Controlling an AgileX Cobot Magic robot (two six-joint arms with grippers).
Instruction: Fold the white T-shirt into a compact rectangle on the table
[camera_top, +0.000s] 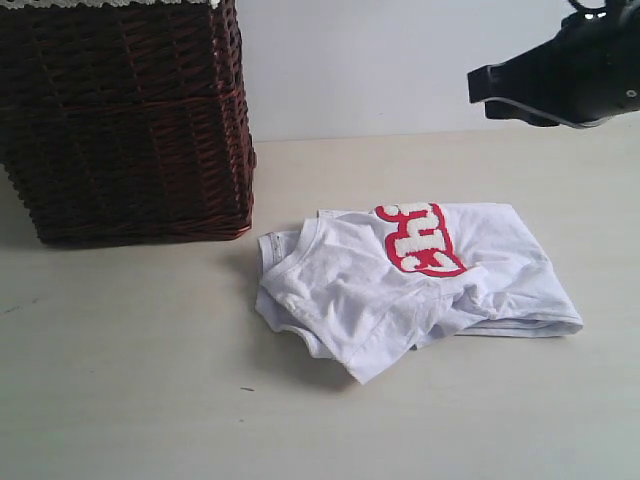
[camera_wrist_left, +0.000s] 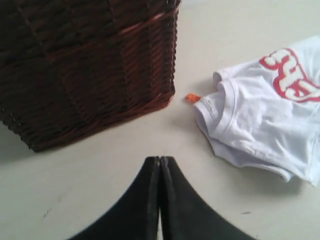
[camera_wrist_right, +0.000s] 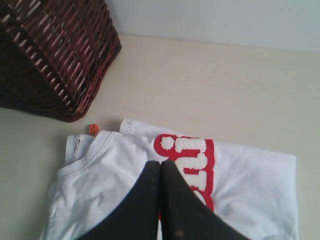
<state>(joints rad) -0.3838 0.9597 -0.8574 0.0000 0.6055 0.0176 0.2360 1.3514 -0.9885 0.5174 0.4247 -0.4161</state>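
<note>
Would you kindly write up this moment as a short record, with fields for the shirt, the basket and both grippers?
shirt: white T-shirt, loosely folded, edges uneven, not yet a neat rectangle
lettering: red-edged letters facing up
collar tag: orange tag by the neckline, on the basket side
support: table
basket: wicker basket, standing apart from the shirt
left gripper: fingers shut, empty, over bare table
right gripper: fingers shut, empty, over the shirt

Black tapered left pincer (camera_wrist_left: 160, 160), right pincer (camera_wrist_right: 161, 164); arm housing (camera_top: 575, 70) perhaps glossy.
</note>
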